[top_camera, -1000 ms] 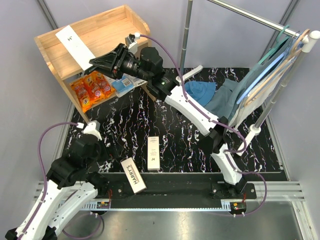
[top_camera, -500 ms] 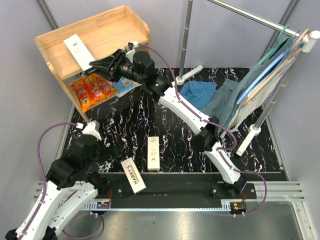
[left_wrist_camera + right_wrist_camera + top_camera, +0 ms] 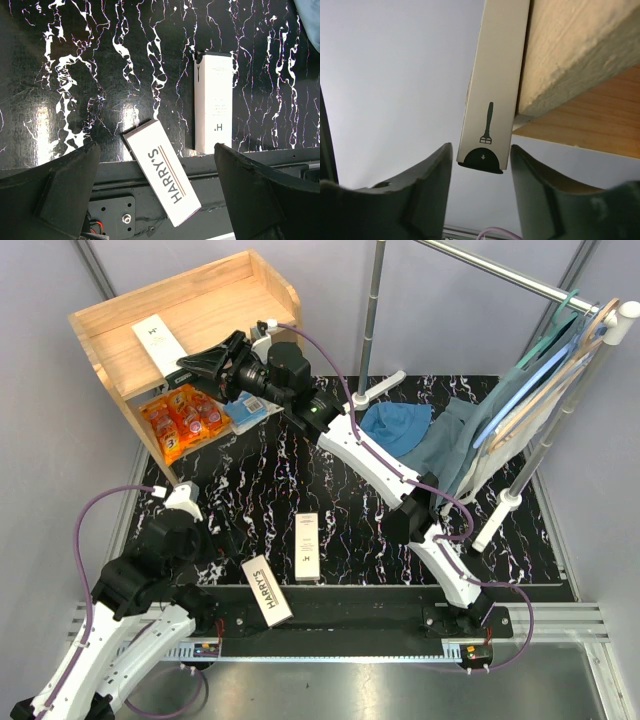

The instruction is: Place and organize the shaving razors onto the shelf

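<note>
Well, right tool [image 3: 481,147] stands part-open, loose around the Harry's box [image 3: 495,75] overhanging the shelf [image 3: 580,50] edge. Snagging it on retreat could tip it off. Left tool [image 3: 156,147] is wide open, empty.

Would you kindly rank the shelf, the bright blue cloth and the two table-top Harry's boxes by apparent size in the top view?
1. shelf
2. bright blue cloth
3. slanted Harry's box and straight Harry's box: alike, so unranked.
</note>
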Motion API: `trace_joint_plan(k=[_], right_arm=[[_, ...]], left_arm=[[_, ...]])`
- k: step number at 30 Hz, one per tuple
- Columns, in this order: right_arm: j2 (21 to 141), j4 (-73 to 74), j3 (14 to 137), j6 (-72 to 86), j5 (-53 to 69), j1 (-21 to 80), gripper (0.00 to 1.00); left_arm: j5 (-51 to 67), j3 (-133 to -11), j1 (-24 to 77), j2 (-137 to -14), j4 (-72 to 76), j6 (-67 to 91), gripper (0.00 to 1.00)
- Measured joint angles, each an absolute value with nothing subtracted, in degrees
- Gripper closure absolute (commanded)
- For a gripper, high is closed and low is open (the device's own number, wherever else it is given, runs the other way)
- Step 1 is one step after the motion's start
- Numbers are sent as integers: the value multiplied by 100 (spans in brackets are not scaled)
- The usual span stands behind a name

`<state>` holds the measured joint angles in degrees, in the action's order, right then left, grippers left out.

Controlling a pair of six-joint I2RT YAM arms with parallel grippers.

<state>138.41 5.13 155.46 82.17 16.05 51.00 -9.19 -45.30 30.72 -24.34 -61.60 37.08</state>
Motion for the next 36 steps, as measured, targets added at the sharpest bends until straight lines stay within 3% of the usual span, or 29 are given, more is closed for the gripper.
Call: trace_joint_plan(k=[10,18,22,23,26,30,36], right_arm=[[13688,353,15244,8068,1592,5100,28],[12748,43,13852,7872,1592,5100,28],[12132,-226,13091,7819,1590,5100,44],[12046,-274,13006,7800,1592,5100,56],[11824,-515,12770,7791,1605,5100,76],[11817,-657,12746,7839,1640,5100,87],[12272,-558,13395,7885,1811,5103,95]], left_arm=[[-917,-4528,3072,-2429,-6160,3708,1],[-904,-4523,3072,-2432,-6158,3706,1],[-875,-4521,3072,-2432,-6158,3704,1],[-875,-4521,3072,-2432,-6158,3701,1],[-871,-4521,3072,-2432,-6158,3701,1],[-854,-4512,3072,-2432,-6156,3699,1],[-812,-4482,3072,-2429,-6149,3697,1]])
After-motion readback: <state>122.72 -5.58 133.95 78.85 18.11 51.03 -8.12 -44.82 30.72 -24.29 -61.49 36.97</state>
